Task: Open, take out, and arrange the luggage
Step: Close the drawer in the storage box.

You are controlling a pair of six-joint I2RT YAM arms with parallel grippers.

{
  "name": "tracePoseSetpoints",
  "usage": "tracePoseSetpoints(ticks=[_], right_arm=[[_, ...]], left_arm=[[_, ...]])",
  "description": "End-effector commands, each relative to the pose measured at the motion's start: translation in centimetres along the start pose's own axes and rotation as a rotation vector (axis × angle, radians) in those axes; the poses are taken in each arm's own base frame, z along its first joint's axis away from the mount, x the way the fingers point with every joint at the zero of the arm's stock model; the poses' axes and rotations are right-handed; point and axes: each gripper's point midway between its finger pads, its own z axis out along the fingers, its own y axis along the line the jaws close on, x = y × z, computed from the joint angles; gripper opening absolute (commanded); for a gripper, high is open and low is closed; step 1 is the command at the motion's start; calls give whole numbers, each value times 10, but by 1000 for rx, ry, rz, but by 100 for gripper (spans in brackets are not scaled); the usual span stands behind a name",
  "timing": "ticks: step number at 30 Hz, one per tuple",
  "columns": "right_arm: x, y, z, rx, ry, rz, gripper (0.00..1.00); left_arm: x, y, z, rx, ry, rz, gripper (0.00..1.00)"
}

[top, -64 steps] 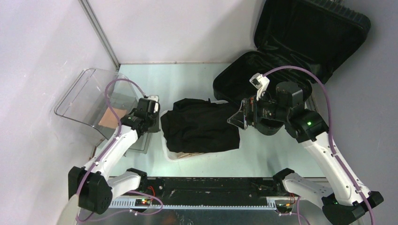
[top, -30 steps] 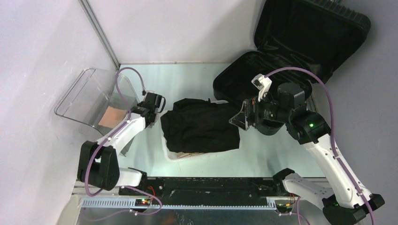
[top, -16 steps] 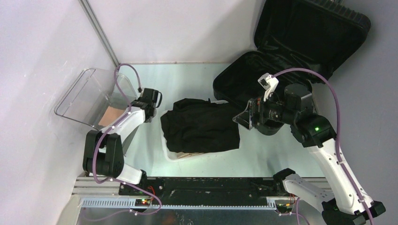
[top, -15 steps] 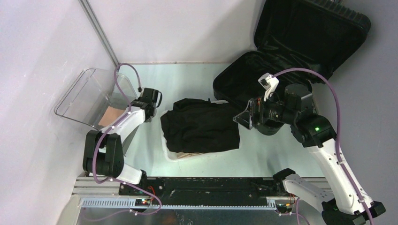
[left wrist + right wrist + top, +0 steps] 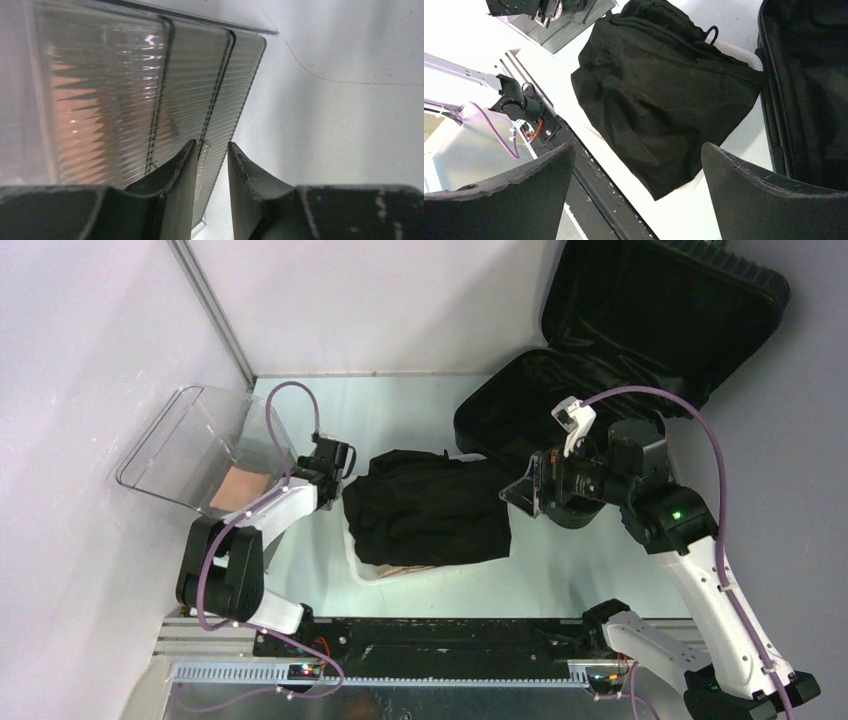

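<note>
Robot lab cell: plain white partition walls [image 5: 400, 300], metal mounting rail [image 5: 450, 675]

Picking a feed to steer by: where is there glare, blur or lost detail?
Left wrist: left gripper soft up close, glare streaks across the ribbed clear panel. Right wrist: black garment sharp, table blown out white. Top external: the luggage lining reads as near-featureless black.

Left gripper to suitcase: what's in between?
Top view: a black garment draped over a white basket sits between the left gripper and the suitcase.
</note>
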Motion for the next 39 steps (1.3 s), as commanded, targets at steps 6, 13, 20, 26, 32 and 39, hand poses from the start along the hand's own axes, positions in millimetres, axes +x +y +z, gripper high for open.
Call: tracePoseSetpoints(ticks=[6,13,20,26,32,39], right_arm=[[-2,-3,-3,-15,-9,-46,100],[0,-9,-6,-6,0,-54,100],[4,-16,-10,0,-16,-46,100],[6,-20,-14,12,-21,-41,100],[9,-22,-18,23,-18,-34,100],[10,-24,-19,28,-22,-29,100]], left_arm=[[4,5,11,-88,-16,80,35],[13,7,18,-143,23,118,32],[20,7,22,-215,44,166,32],[15,13,24,-284,50,174,31],[13,15,25,-306,50,177,24],[11,10,23,-274,43,179,1]])
